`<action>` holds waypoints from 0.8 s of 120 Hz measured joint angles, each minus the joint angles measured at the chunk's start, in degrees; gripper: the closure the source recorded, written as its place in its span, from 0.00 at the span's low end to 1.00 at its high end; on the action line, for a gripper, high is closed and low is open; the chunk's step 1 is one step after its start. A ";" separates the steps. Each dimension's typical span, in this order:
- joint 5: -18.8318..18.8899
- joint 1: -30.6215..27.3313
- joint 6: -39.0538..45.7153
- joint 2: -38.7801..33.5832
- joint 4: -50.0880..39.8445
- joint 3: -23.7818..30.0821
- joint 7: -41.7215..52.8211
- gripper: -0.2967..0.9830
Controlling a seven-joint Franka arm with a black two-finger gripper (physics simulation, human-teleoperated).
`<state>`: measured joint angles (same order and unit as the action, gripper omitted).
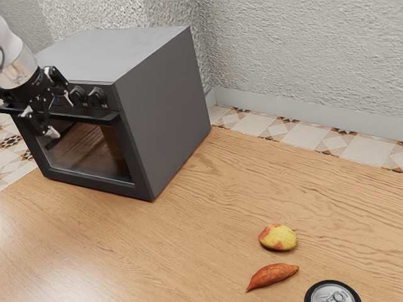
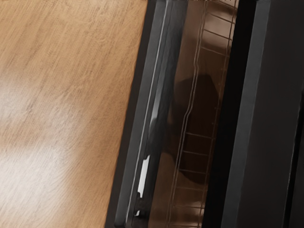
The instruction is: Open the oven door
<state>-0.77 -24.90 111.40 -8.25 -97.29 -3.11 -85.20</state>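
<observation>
A wood-grained counter (image 1: 208, 220) fills the lower part of the exterior view, running up to its right edge. Behind it, a rough pale wall (image 1: 302, 56) spans the top of the frame. The dark grey oven (image 1: 167, 107) stands at the upper left, its front turned toward the lower left. A patterned tile floor (image 1: 296, 135) crosses between wall and counter, and shows again at the left edge. The oven door (image 1: 141, 179) takes up the oven's front, left of centre in the frame, and is shut; its glass window (image 1: 94, 151) is brownish, and in the wrist view a wire rack (image 2: 195, 153) shows through it, alongside the counter's bare wood.

The robot arm (image 1: 16, 63) comes in at the upper left. Its gripper (image 1: 60, 116) is at the oven's front, over the long black handle (image 1: 94, 117); the jaws are spread well apart and have hold of nothing. Whether they touch the handle I cannot tell. Two round knobs (image 1: 97, 96) sit just above the handle.

At the lower right, the frame's bottom edge cuts off a black-rimmed can (image 1: 332, 294). Left of it lies an orange sweet potato (image 1: 272, 275), and just above that a yellow-and-red mango (image 1: 278, 238).
</observation>
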 joint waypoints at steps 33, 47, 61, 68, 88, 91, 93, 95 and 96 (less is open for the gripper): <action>-0.19 -0.33 3.14 -0.83 -3.02 0.02 2.73 0.23; -0.53 -0.50 4.23 -0.82 -4.60 -0.03 3.53 0.23; -1.00 -0.76 5.32 -0.91 -6.13 -0.17 4.18 0.23; -0.95 -0.67 5.65 -0.84 -6.41 -0.28 4.43 0.23; -1.50 -1.61 6.46 -1.26 -7.88 0.00 5.02 0.23; -1.53 -1.27 6.62 -1.78 -8.46 -0.01 5.10 0.23; -1.63 -1.18 6.73 -2.21 -8.95 0.03 5.14 0.23; -1.68 -1.29 6.87 -2.69 -9.45 0.04 5.19 0.23; -1.71 -1.32 6.94 -2.92 -9.69 0.04 5.21 0.23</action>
<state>-2.48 -26.22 118.34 -11.16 -106.98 -3.07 -79.98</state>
